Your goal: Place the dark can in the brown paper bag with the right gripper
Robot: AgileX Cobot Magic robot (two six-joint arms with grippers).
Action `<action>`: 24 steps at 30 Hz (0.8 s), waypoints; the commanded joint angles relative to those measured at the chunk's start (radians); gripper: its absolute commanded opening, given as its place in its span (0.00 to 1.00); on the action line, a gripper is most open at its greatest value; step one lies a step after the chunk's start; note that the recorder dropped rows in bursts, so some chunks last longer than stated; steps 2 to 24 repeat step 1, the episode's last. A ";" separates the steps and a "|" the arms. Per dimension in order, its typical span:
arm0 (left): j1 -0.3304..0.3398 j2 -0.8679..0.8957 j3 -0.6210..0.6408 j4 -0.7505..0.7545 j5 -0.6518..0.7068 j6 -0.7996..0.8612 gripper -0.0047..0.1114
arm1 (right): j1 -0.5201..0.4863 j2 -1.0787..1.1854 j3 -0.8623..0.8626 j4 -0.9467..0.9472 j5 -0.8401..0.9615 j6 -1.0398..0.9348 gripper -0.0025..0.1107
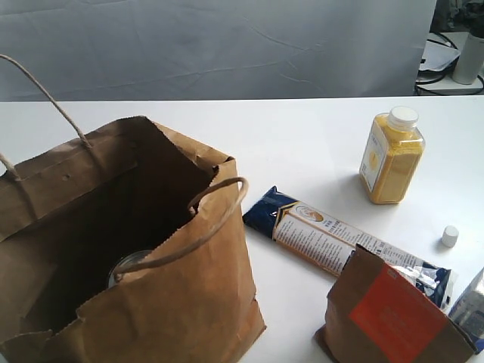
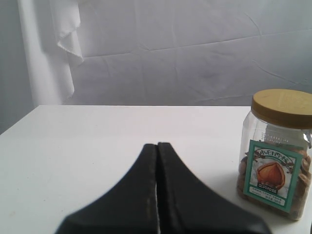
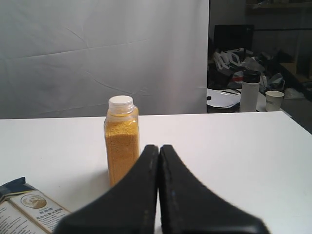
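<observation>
The brown paper bag (image 1: 174, 302) stands open at the left of the exterior view, its cord handles up. Inside it, low down, the shiny silver lid of the dark can (image 1: 130, 265) shows behind the front handle; the can's body is hidden by the bag wall. No arm appears in the exterior view. In the right wrist view my right gripper (image 3: 159, 146) is shut, nothing between its fingers, pointing toward the yellow bottle (image 3: 121, 139). In the left wrist view my left gripper (image 2: 157, 145) is shut and empty too, over bare white table.
A yellow bottle with a white cap (image 1: 392, 156), a blue and white packet (image 1: 333, 238), a brown pouch with an orange-red label (image 1: 389, 318) and a small white cap (image 1: 450, 236) lie right of the bag. A nut jar with a tan lid (image 2: 278, 151) stands near the left gripper.
</observation>
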 commanded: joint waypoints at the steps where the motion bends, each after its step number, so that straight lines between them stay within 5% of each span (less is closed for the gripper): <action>1: -0.006 -0.003 0.004 0.003 -0.005 -0.004 0.04 | -0.008 -0.006 0.004 -0.006 -0.005 0.000 0.02; 24: -0.006 -0.003 0.004 0.003 -0.005 -0.004 0.04 | -0.008 -0.006 0.004 -0.006 -0.005 0.000 0.02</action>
